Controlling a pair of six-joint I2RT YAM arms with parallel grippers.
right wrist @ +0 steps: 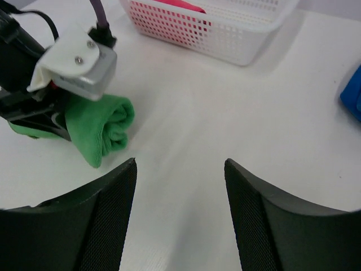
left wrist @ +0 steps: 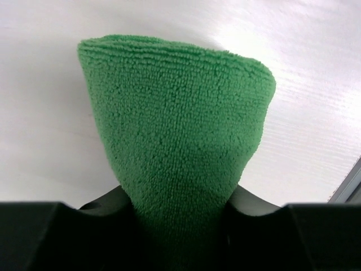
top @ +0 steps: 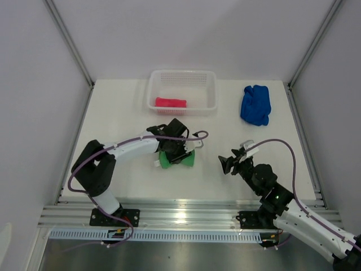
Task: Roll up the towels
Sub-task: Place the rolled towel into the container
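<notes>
My left gripper (top: 179, 151) is shut on the rolled green towel (top: 175, 158) at the table's middle. In the left wrist view the green towel (left wrist: 177, 141) fills the space between the jaws. It also shows in the right wrist view (right wrist: 101, 130) under the left gripper. The pink towel (top: 170, 103) lies rolled in the white mesh basket (top: 211, 96). The blue towel (top: 255, 104) lies crumpled at the back right. My right gripper (top: 227, 164) is open and empty, to the right of the green towel, above bare table (right wrist: 180, 164).
The white mesh basket stands at the back centre and shows in the right wrist view (right wrist: 237, 39). An edge of the blue towel (right wrist: 352, 93) shows at that view's right. Grey walls bound the table on the left, right and back.
</notes>
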